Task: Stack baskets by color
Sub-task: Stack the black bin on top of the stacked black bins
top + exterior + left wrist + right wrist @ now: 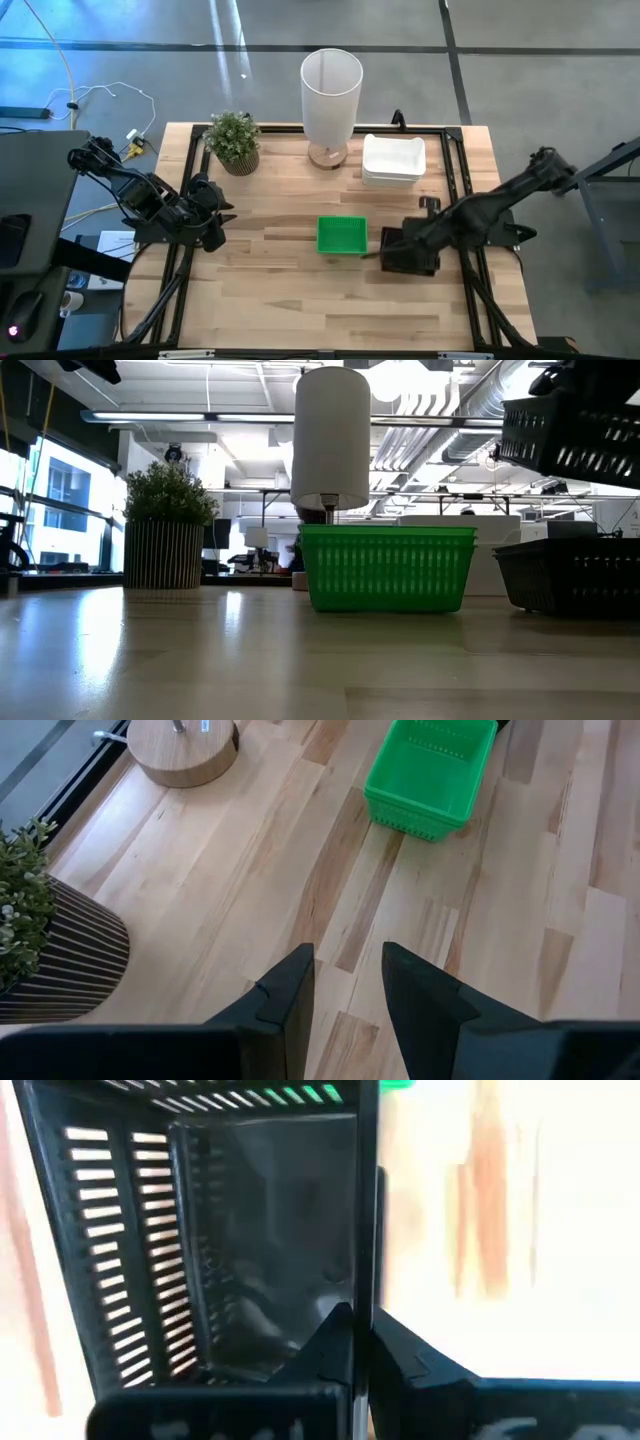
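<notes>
My right gripper (362, 1315) is shut on a black mesh basket (575, 435), held up in the air at the table's right. Below it, a second black basket (575, 575) rests by its bottom on the table. A green mesh basket (342, 235) stands on the table's middle, just left of them. A stack of white baskets (393, 160) sits at the far right. My left gripper (348, 970) hangs open over bare wood at the table's left, with nothing between its fingers. My right gripper pinches one side wall of the black basket (366, 1230), one finger inside the basket and one outside. The fingers come from above, pointing steeply down. The basket hangs lifted clear and slightly tilted, above the other black basket.
A tall lamp with a white cylindrical shade (331, 95) on a round wooden foot stands at the far middle. A potted plant (235, 140) stands at the far left. Bare tabletop (300, 300) stretches along the near side and between the green basket and my left gripper.
</notes>
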`<state>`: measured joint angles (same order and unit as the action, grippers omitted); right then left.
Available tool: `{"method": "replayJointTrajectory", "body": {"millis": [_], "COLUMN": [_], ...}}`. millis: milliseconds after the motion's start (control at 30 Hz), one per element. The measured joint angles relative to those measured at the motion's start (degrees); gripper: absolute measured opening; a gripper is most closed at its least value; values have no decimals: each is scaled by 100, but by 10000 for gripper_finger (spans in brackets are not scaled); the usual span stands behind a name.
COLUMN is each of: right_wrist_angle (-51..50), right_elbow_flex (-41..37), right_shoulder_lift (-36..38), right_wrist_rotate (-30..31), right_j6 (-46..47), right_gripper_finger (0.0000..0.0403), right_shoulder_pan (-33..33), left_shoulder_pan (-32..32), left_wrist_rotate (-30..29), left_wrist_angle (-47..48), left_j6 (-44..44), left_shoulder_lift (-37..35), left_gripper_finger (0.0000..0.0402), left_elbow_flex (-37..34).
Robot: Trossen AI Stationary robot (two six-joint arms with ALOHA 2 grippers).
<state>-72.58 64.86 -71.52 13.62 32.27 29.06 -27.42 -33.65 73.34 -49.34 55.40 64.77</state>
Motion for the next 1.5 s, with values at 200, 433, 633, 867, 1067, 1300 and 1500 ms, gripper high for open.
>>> {"method": "replayJointTrajectory", "body": {"millis": [200,433,633,867,1067,1300,1500], "right_wrist_angle": [-214,-190,-179,-151,-137,-207,-231], "right_elbow_flex": [0,0,-4,-7,-7,-11,-11], "right_shoulder_lift": [185,176,146,-25,-23,84,533], "right_wrist_rotate": [-117,-432,-809,-877,-1041,-912,-523], "right_j6": [-796,-1429,-1538,-1729,-1692,-1739,-1517], "right_gripper_finger": [0,0,0,0,0,0,0], "right_shoulder_pan": [-585,-956,-1198,-1373,-1559,-1637,-1524], "left_shoulder_pan": [1,1,1,0,0,1,2], "left_wrist_rotate": [2,2,2,3,63,61,61], "left_wrist_angle": [0,-1,0,-1,-1,0,0], "left_j6": [0,-1,0,-2,-2,-1,-2], "left_shoulder_lift": [0,0,0,0,-2,-2,-2], "left_gripper_finger": [106,106,106,106,106,106,106], "left_elbow_flex": [0,0,0,0,0,0,0]}}
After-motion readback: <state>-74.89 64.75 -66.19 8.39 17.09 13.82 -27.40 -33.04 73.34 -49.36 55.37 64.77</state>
